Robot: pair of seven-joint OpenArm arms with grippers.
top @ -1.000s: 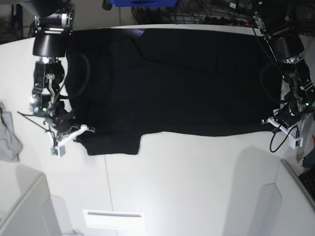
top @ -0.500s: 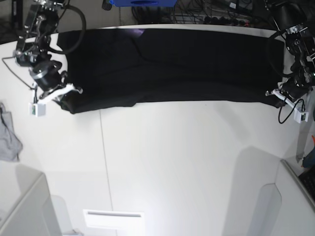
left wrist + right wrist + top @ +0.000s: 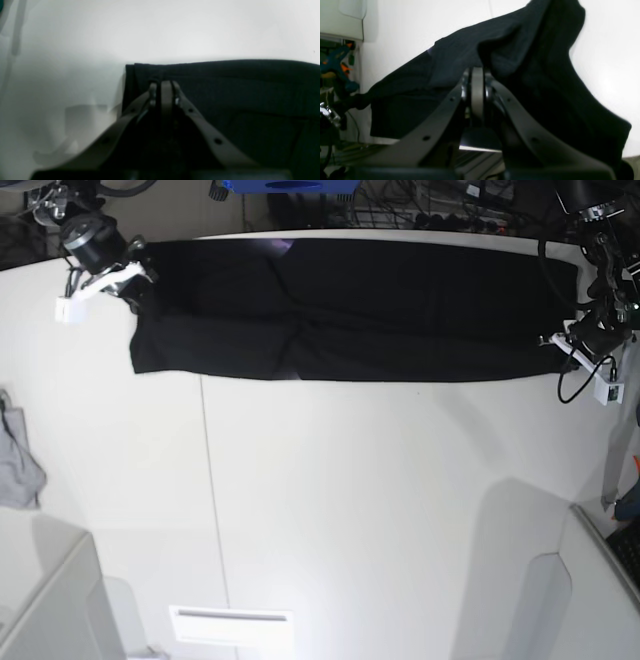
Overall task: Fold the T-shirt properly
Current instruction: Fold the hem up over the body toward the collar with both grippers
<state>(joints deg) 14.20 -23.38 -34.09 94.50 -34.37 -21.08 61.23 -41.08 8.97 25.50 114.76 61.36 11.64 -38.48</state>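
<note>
Because the right jaws, pinched on the black cotton T-shirt (image 3: 400, 355), sit farther in across the white desk (image 3: 350, 510) than the left, the base view suggests a skewed fold; crumpled grey cloth (image 3: 18, 455) lies well apart. In the left wrist view, the closed jaws grip its corner. The right wrist view shows bunched fabric, which could set creases.

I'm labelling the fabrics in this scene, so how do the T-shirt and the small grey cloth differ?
The T-shirt is black, the cloth grey. The T-shirt is far larger than what shows of the cloth. The T-shirt stretches wide; the cloth looks rumpled at the base view's left edge. Both look like soft fabric.
</note>
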